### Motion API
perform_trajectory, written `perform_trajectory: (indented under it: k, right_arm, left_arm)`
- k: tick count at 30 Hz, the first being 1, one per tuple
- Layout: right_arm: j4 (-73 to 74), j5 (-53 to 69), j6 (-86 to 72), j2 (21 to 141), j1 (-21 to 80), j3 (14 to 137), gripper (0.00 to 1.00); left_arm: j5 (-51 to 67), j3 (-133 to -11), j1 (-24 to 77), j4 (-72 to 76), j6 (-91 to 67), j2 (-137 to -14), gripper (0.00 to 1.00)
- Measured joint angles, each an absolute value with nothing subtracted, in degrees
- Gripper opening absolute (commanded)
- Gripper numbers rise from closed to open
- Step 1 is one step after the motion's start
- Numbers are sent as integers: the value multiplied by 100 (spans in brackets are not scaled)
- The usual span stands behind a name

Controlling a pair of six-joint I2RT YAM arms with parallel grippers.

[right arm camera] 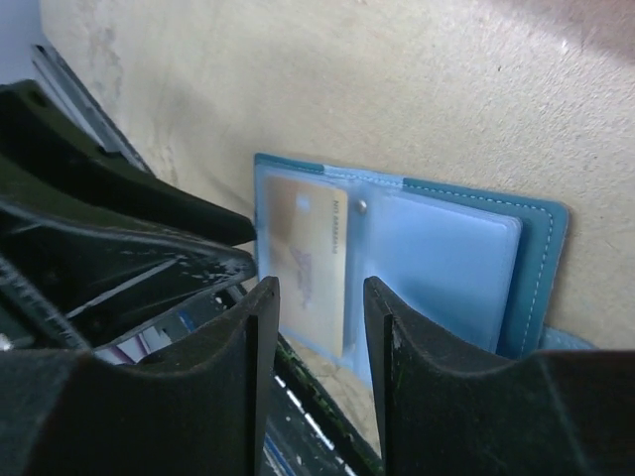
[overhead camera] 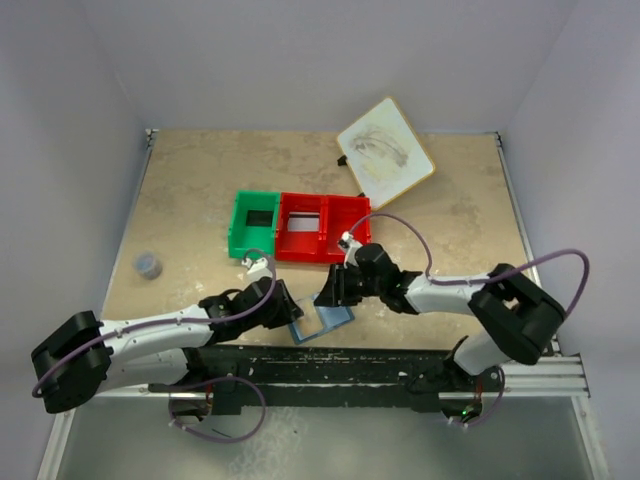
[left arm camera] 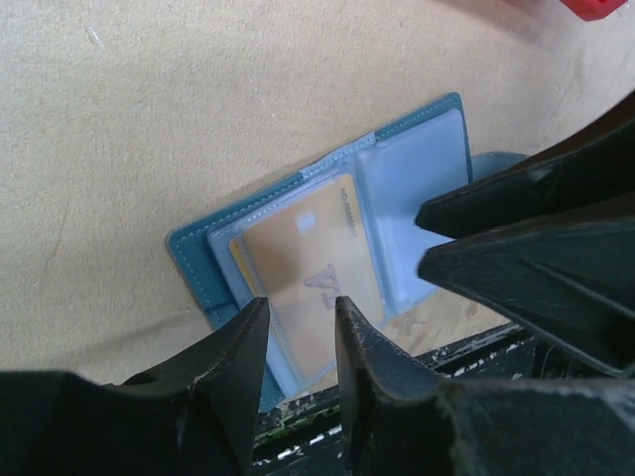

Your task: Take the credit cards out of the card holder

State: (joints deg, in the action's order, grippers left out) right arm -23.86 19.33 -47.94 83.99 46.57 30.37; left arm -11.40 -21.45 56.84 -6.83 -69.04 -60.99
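— Pale walls on three sides, a tan mottled surface below. Where to look for the card holder?

— At the near edge, just beside the black rail. Card holder lying open, pale inside up, between both claws.

— And the credit cards?

— Only one to be made out: a tan-orange card behind the clear sleeve of one panel. Other panel apparently bare; nothing grey-white or dark to be seen.

— Which way from the left claw?

— Straight ahead and below. Long axis of the card running toward that claw, near short end showing in the slit between the fingers. Narrow gap there, nothing plainly pinched; impossible to tell about contact.

— Right claw?

— Reaching in from the opposite side, tips near the fold between the panels. Narrow gap too, nothing visibly held. Farther from the card than the left, judging by the wrist views.

— So probably the left for the pull, the right for pinning the cover?

— Seems the sensible split. Hard to locate the sleeve mouth, though; pull direction only a guess.

— Anything in the way?

— Mostly each other: two claws crowded over one small wallet. Rail just beside the card's near end. Green bin and red bin side by side farther back, white board beyond, small grey object off to the left. None near enough to matter.
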Motion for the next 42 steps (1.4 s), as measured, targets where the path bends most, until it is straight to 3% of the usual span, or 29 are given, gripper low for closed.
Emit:
perform_trajectory:
  k: [11,14,19,30,42]
  right_arm:
    - [-2517,1994,-4779,9275,4960,3312,25]
    - [-2268,1778,-4781,9395,5057,3544,14]
    - [-2130,1474,-4919,9483,5107,3645,7]
    - [-1743,1133,-5148,9520,5170,3850,4]
    - [-1096,661,-4877,9052,5212,3951,7]
  left_arm:
    - [-1389,-2145,5708,-860,-6945,-6025,30]
    - [-1503,-2145,5708,-937,-6943,-5957,30]
    - [-1675,-2147,5708,-1122,-6941,-5835,29]
    - [-1990,-2189,5708,-1553,-6943,-5651,28]
    - [-2438,-2281,5708,-1914,-6991,-5310,28]
